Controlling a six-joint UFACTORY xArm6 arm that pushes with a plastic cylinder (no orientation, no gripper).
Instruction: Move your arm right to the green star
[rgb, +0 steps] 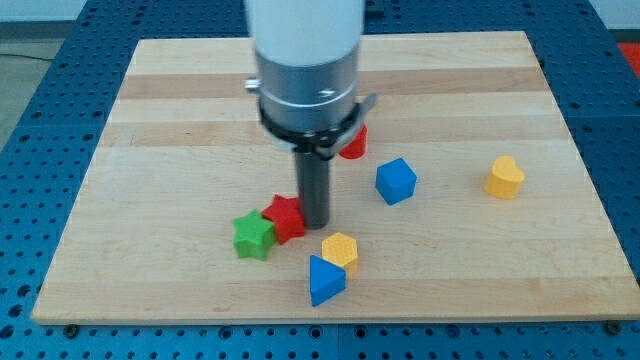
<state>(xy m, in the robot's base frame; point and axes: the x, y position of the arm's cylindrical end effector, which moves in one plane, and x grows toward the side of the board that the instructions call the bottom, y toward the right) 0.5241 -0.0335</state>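
The green star (253, 236) lies on the wooden board (180, 120) left of centre, near the view's bottom. A red star (284, 217) touches its right side. My tip (315, 221) rests on the board just right of the red star, so the red star sits between my tip and the green star. The rod hangs from the arm's grey and white body (305, 60) above.
A yellow block (340, 249) and a blue triangular block (325, 279) lie just below and right of my tip. A red block (353, 142) is partly hidden behind the arm. A blue cube (396, 181) and a yellow heart-like block (505, 177) lie to the right.
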